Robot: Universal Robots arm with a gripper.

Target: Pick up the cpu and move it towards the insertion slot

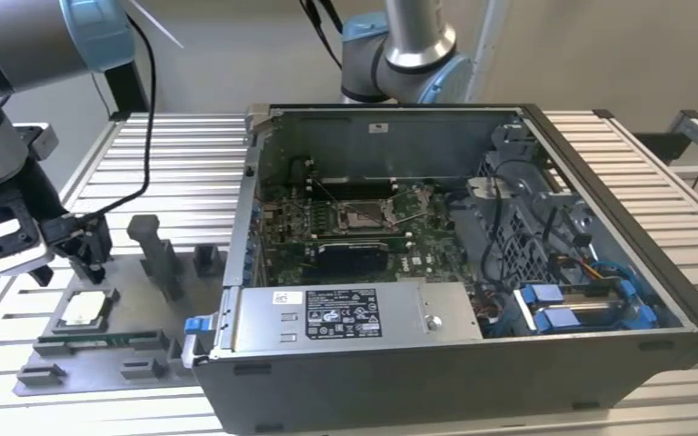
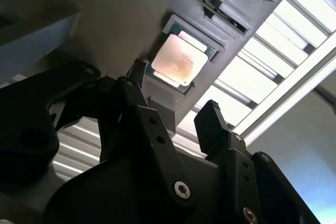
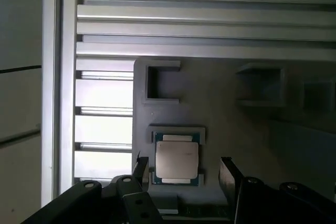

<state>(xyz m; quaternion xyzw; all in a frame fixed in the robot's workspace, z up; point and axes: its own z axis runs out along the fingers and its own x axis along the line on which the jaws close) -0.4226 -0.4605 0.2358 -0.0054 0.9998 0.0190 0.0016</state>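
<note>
Spread wide and holding nothing, the claw hangs over the grey tray at the exterior view's left. How much air lies between its tips and the tray cannot be judged from there.

In both wrist views the two black fingers stand on opposite sides of the cpu, with a gap wider than the chip, and neither is seen touching it. The cpu lies flat in its square tray recess, silvery top up. In the first wrist view the claw body covers the tray just past the chip's nearest edge. In the second wrist view glare washes out the chip's top.

In the exterior view the cpu is a small pale square just below the claw. A thin green memory stick lies beside it on the tray, hard to make out.

The insertion slot sits well apart from the cpu, on the green board inside the open computer case, which rests on the slatted metal surface. Its silver frame catches light, but the dark centre shows no detail. The case's near wall hides the lower part of the board.

The arm carrying the claw is cut off by the picture's edge, and a second arm rises behind the case, its top cropped.
</note>
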